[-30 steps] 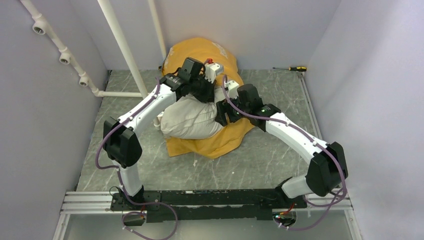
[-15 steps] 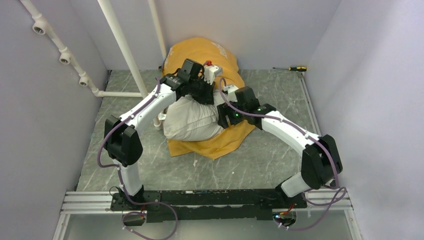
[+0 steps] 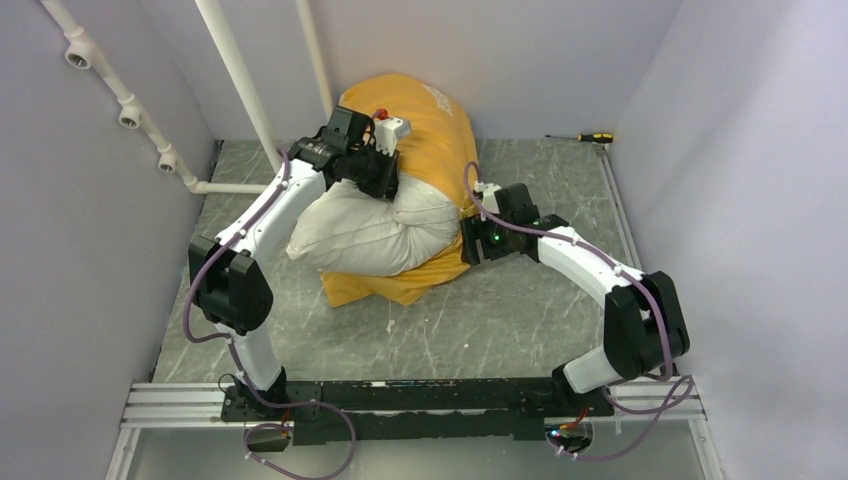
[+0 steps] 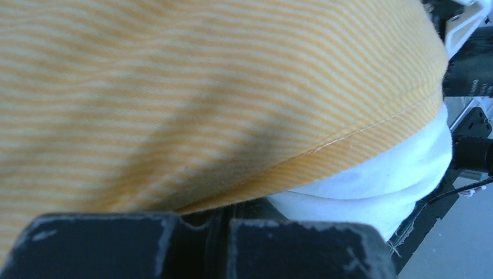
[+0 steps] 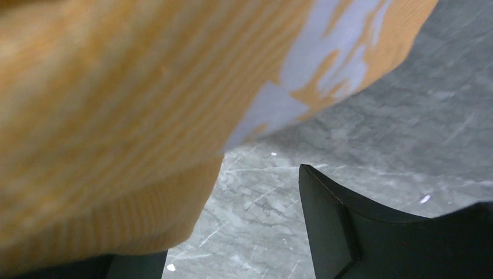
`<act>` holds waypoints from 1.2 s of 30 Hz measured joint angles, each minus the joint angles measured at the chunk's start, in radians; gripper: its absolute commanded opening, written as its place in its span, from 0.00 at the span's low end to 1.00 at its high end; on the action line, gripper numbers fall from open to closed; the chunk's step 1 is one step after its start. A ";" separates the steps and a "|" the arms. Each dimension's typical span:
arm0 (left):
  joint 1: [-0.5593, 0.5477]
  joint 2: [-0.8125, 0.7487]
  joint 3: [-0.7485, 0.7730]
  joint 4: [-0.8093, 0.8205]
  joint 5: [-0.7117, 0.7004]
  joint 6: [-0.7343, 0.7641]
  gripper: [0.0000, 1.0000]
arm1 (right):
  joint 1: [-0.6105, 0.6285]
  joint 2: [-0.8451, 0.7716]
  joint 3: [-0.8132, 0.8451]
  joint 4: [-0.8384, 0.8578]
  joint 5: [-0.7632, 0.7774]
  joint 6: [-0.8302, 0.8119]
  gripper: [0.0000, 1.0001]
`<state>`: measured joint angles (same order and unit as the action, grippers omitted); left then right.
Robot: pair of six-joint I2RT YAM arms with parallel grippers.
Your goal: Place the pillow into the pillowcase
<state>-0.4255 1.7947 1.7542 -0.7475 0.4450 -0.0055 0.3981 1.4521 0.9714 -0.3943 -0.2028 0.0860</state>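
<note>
Top view: pillow [image 3: 360,235] half inside pillowcase [image 3: 435,130]. Only the left wrist shows left gripper [image 4: 224,225] pinching the hem. The right wrist shows right gripper [image 5: 232,232] spread wide.

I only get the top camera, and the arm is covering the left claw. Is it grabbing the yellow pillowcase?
Observer: Yes. On the left wrist camera, the left claw is shut right on the pillowcase hem.
Operator: Is the pillow going in there?
Observer: The white pillow bulges out just below that hem.
Operator: What about the right claw?
Observer: The right claw is open and grips nothing. Bare table shows through the gap.
</note>
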 measured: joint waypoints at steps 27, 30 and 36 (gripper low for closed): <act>0.007 -0.014 -0.064 0.067 0.067 -0.076 0.00 | -0.035 -0.209 -0.068 0.048 -0.185 0.407 0.03; 0.007 -0.014 -0.072 0.080 0.076 -0.089 0.00 | -0.035 -0.170 -0.068 0.046 -0.186 0.418 0.00; 0.007 -0.014 -0.084 0.103 0.081 -0.108 0.00 | -0.039 -0.257 -0.063 -0.040 -0.172 0.399 0.00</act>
<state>-0.4183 1.7805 1.6703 -0.6449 0.5262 -0.1135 0.3588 1.1950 0.9085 -0.4343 -0.3752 0.4847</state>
